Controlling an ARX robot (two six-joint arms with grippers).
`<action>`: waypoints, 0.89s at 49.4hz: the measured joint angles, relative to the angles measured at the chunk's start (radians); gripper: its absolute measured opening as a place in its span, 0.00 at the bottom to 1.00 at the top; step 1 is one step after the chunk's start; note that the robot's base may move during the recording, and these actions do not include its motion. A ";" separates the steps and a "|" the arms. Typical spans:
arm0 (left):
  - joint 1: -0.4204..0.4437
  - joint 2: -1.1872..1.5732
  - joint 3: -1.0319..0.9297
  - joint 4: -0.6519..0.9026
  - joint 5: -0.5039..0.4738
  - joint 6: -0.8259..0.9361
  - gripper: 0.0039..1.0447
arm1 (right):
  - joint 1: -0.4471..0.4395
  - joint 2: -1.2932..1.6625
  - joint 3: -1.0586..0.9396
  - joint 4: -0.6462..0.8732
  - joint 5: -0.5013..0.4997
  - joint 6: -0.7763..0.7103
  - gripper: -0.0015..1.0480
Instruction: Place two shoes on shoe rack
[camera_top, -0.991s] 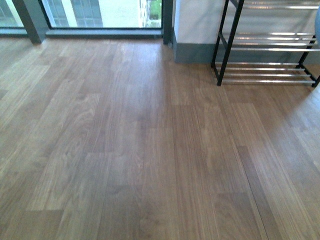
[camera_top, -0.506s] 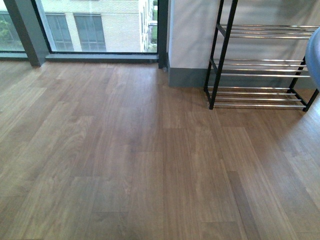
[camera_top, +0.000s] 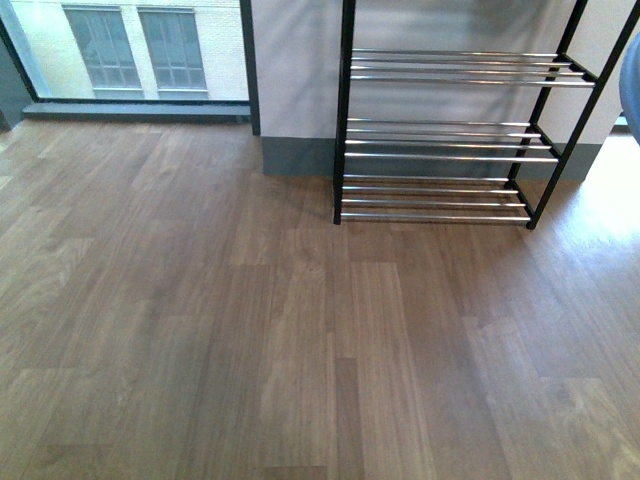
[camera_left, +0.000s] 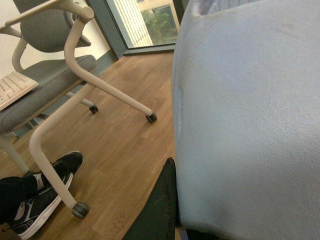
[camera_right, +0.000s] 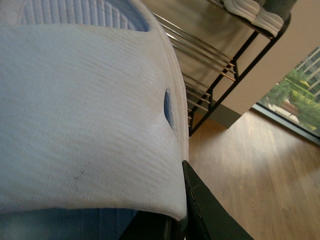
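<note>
The shoe rack (camera_top: 450, 140), a black frame with silver bar shelves, stands against the wall at the upper right of the front view, and its three visible tiers are bare. My left gripper (camera_left: 182, 220) is shut on a shoe whose pale blue strap (camera_left: 250, 115) fills the right side of the left wrist view, with one black finger (camera_left: 157, 210) against it. My right gripper (camera_right: 175, 220) is shut on the other shoe; its pale blue strap fills the left side of the right wrist view, close beside the rack (camera_right: 210, 55). A blue-grey blur (camera_top: 631, 85) shows at the front view's right edge.
A cream-framed chair on castors (camera_left: 75, 65) and a person's foot in a black sneaker (camera_left: 45, 195) are beside the left arm. A white ribbed thing (camera_right: 255, 12) lies on an upper rack shelf. Windows (camera_top: 130, 50) line the far wall above the wood floor (camera_top: 250, 330).
The front view has swung right. The rack has moved from the upper right corner towards the middle and shows more fully. The window has slid left.
</note>
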 joint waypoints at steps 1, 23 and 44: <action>0.000 0.000 0.000 0.000 0.000 0.000 0.02 | 0.000 0.000 0.000 0.000 -0.002 0.000 0.02; 0.000 0.001 0.002 0.000 0.007 0.002 0.02 | -0.005 0.000 0.000 -0.001 0.009 0.000 0.02; 0.000 0.001 0.002 0.000 0.001 0.003 0.02 | -0.004 0.002 0.000 -0.002 0.000 -0.001 0.02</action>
